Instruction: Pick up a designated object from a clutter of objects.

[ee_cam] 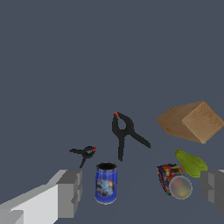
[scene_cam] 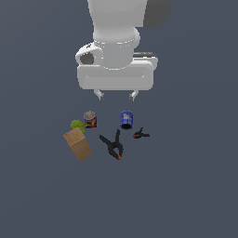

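The claw (scene_cam: 116,95) hung above the clutter with its fingers spread wide and nothing between them, while the blue can (scene_cam: 126,119) lay on its side on the surface (scene_cam: 195,186), between the red-and-dark can (scene_cam: 90,119) and the small black clamp (scene_cam: 140,135), apart from both. It looked rigid and light, though its smooth round wall could slip. A grip across the middle of its side seemed best.

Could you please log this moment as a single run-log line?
phase: pre-grasp | gripper: open, empty, above clutter | target: blue can on its side, untouched | neighbours: small clamp, big clamp, red can
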### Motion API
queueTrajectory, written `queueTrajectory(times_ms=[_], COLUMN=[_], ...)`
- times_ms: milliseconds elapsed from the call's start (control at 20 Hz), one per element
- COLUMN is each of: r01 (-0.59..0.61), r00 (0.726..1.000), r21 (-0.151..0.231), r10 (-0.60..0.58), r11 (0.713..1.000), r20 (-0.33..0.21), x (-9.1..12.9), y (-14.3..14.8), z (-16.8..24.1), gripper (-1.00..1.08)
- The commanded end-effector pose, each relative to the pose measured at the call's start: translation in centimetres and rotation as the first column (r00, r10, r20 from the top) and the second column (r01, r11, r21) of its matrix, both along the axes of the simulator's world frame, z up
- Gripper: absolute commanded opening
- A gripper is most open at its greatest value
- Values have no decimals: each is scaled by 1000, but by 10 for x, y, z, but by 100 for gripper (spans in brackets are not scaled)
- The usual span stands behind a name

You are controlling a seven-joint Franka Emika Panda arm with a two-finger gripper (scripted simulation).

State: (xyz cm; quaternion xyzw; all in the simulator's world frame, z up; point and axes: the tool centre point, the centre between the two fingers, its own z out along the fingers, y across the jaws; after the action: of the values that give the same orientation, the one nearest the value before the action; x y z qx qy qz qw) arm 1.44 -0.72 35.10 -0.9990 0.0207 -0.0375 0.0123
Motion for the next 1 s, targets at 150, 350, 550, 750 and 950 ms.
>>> queueTrajectory(times_ms=[150,350,550,750,950], r01=[4,8,13,18,22], r00=[1000,1000,1000,999,999], r21=[-2,-5,-9,-13,-17], r10=[-4,-8,-13,-19,-23], r11=[1000,1000,1000,1000,1000], r20=[-6,-13,-23,-34,-45], x=[-5,-12,-24,-43,-67], y=[5,11,18,27,35], z=[-22,-49,-84,-124,-163], gripper=[100,100,100,100,100])
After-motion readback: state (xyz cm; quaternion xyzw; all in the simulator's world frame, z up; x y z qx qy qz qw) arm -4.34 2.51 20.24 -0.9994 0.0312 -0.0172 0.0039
